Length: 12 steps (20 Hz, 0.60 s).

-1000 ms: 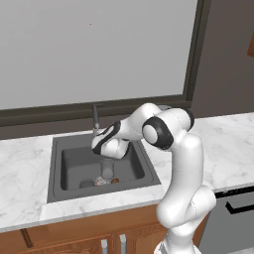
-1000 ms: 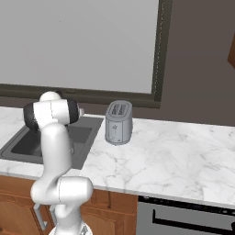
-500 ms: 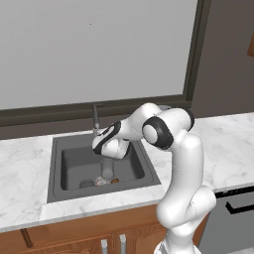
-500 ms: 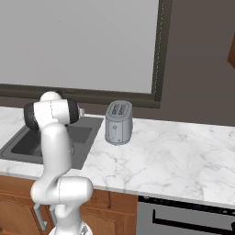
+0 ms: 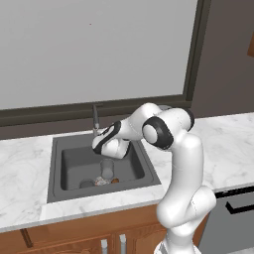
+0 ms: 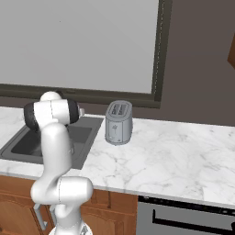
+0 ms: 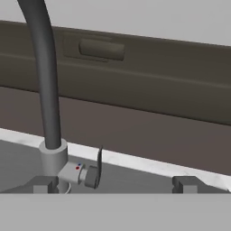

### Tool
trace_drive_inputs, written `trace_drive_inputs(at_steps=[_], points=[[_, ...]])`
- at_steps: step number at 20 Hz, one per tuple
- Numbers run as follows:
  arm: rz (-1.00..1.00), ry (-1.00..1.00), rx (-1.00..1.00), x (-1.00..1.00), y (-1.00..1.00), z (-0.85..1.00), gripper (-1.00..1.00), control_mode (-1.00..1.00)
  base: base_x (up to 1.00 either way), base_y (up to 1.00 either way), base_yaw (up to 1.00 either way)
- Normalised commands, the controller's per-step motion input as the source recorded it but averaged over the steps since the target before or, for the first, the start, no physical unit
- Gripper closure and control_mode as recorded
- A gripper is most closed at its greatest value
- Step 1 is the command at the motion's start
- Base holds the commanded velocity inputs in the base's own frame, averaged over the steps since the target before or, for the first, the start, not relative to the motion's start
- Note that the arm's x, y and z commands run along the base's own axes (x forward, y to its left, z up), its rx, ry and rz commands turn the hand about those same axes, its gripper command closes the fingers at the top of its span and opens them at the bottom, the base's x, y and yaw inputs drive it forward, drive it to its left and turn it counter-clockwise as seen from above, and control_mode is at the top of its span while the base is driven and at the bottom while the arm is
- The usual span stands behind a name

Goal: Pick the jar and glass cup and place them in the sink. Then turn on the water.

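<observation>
We are watching the white arm reaching over the sink (image 5: 69, 186), its gripper (image 7: 115, 182) standing wide open and holding nothing, the two dark fingertips (image 7: 43, 184) spread far apart at the foot of the hand view. Between and just above them we are seeing the base of the faucet (image 7: 47, 85) with its small side lever (image 7: 92, 173), marked by a red and a blue dot, so we are judging that the hand is lining up on that lever to start the flow.

In the left base view the glass cup (image 5: 106, 168) is standing upright on the basin floor, and just in front of it the jar (image 5: 103, 181) with its brownish bits is lying low near the drain; we cannot tell whether the two are touching. Both are sitting inside the sink because the placing part of the job looks done. No water is running from the spout, so the last step is not yet made.

On the marble worktop (image 6: 174, 160) to the right of the basin, a grey toaster (image 6: 118, 122) is standing well apart from the work.

Against the pictures of a second ago, we are finding almost nothing altered: the arm is keeping the same pose over the basin, the things in it are lying where they lay, and the gripper is staying spread.
</observation>
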Motion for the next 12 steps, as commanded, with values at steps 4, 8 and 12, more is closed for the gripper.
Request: trace_drive_inputs(at_steps=[4, 8, 12], points=[[0.0, -0.01, 0.0, 0.0, 0.09, -0.09, -1.0, -1.0, 0.0, 0.0, 0.0], [0.0, -0.01, 0.0, 0.0, 0.11, -0.14, -1.0, -1.0, 0.0, 0.0, 0.0], [0.0, -0.02, 0.0, 0.0, 0.08, -0.15, -1.0, -1.0, 0.0, 0.0, 0.0]])
